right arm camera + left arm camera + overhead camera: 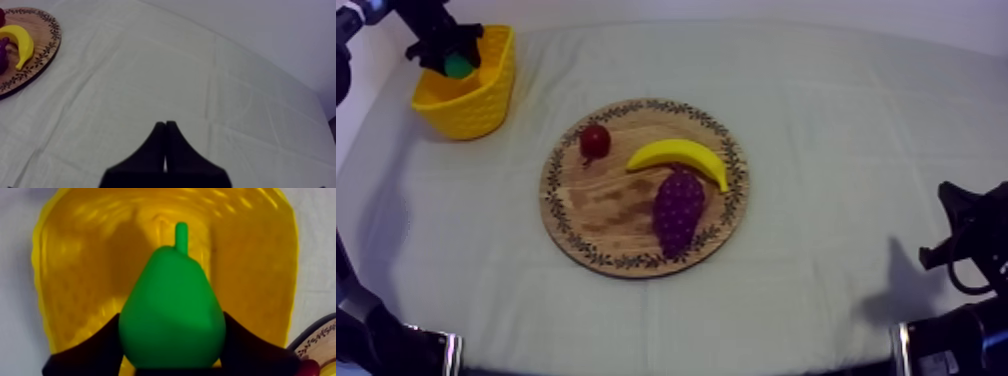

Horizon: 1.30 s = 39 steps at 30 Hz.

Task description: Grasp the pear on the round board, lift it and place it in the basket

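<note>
Between your left gripper's opening fingers, the pear [172, 303] is over the yellow basket [75, 268], off the board [601, 210], and letting go is under way, while your right gripper [165, 150] sits closed and empty.

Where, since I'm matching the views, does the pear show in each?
Top view: pear upper left, in the left end effector over the yellow basket.
Left wrist view: between the fingers, over the basket.
Right wrist view: faces mostly bare cloth instead.
Shared landmark: the board's patterned rim.

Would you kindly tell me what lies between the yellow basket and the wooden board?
Nothing: in the top view, the stretch between yellow basket and wooden board is bare grey-white cloth.
</note>
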Available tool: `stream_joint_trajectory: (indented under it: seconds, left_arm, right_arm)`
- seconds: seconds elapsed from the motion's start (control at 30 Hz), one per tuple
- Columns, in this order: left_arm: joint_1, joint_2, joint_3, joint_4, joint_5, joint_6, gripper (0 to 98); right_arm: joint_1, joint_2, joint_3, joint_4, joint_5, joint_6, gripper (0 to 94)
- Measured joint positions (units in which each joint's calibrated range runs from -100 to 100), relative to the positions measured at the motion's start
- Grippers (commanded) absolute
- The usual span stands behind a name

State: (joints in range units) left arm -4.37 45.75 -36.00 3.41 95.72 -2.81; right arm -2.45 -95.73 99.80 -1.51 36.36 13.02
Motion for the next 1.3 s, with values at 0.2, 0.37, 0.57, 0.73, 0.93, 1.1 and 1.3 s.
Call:
stream_joint_trajectory:
  seconds: [0.2,0.37,0.57,0.73,0.93,1.1,1.3]
  left_arm:
    - [-0.26,-0.22,2.20,-0.29,-0.16,-0.22,82.3]
    - [-0.22,-0.80,3.21,-0.77,-0.18,0.06,93.9]
    - [-0.18,-2.02,3.46,-1.33,-0.18,-0.13,96.1]
    - [-0.10,-4.00,5.02,-1.56,-0.09,-0.02,96.1]
    - [0.22,-7.75,7.39,-1.60,0.03,0.25,94.9]
    - [0.39,-11.50,9.25,-1.43,0.30,0.46,90.1]
    - [0.58,-16.17,12.44,-1.38,0.32,0.63,84.4]
  right_arm:
    - [0.00,0.00,0.00,0.00,0.00,0.00,0.4]
    - [-0.04,0.00,0.00,0.00,0.00,0.00,0.4]
    - [-0.04,0.00,0.00,0.00,0.00,0.00,0.4]
    - [-0.07,0.00,0.00,0.00,0.00,0.00,0.4]
    - [-0.07,0.00,0.00,0.00,0.00,0.00,0.4]
    - [-0.07,0.00,0.00,0.00,0.00,0.00,0.4]
    - [-0.07,0.00,0.00,0.00,0.00,0.00,0.4]
